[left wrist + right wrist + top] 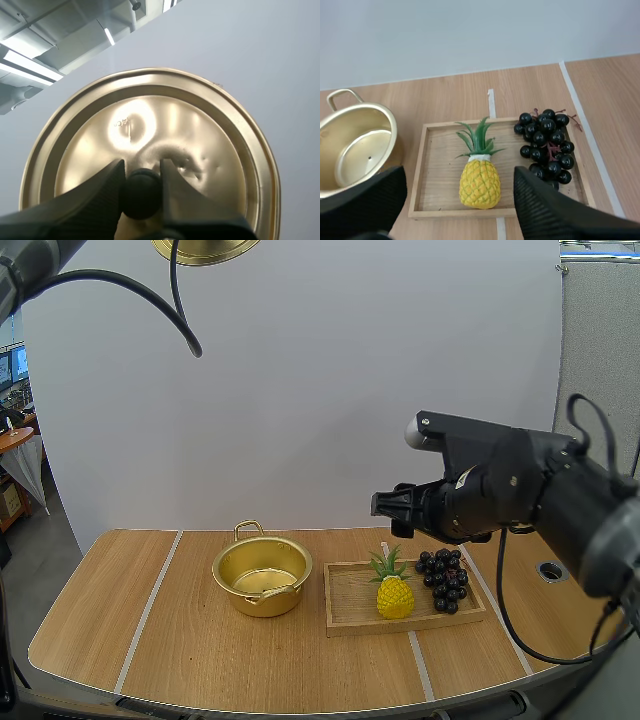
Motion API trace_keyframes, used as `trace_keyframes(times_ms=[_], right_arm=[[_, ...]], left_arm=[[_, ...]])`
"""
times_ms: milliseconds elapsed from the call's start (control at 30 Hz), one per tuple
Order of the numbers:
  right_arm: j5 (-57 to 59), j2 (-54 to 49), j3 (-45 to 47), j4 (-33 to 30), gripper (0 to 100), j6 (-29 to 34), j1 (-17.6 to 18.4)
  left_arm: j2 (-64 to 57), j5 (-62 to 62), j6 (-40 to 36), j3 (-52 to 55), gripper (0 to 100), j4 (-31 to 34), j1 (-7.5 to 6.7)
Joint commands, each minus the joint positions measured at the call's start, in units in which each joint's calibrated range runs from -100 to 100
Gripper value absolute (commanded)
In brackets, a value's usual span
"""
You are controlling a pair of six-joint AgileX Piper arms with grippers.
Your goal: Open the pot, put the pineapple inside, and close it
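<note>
Left gripper [142, 167] pinches the black knob [142, 194] of the round gold metal lid [205, 125], whose stamp is unreadable; right gripper [459, 172] gapes over the yellow pineapple [479, 184].

You get just a sliver of the lid [205, 250] in the high view; the frame's top edge cuts the rest away. At the left end effector [142, 166], the fingers [100, 195] cover the sides of the knob [142, 192] and a stretch of the lid's rim. One finger of the right end effector [457, 172] hides the near wall of the pot [355, 145], the other the nearest grapes [547, 140].
</note>
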Motion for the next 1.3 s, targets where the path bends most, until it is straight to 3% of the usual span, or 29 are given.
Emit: trace_keyframes(times_ms=[0,300,533,700,1033,1267], right_arm=[[-1.46,8.38,-0.33,0.28,100,-0.83,-0.21],[-9.92,22.60,-0.33,0.37,100,-1.93,-0.21],[-11.96,27.99,-0.33,0.50,100,-2.36,-0.21],[-12.09,28.70,-0.33,0.50,100,-2.74,-0.13],[-12.72,28.70,-0.33,0.29,100,-2.83,3.64],[-13.50,28.70,-0.33,-3.79,100,-0.83,3.57]], left_arm=[[-0.39,-2.12,-0.58,-0.45,0,-0.30,-0.04],[-0.39,-2.12,-0.58,-0.45,0,-0.30,-0.04],[-0.39,-2.12,-0.58,-0.45,0,-0.30,-0.04],[-0.39,-2.12,-0.58,-0.45,0,-0.30,-0.04],[-0.39,-2.12,-0.58,-0.45,0,-0.30,-0.04],[-0.39,-2.12,-0.58,-0.45,0,-0.30,-0.04]])
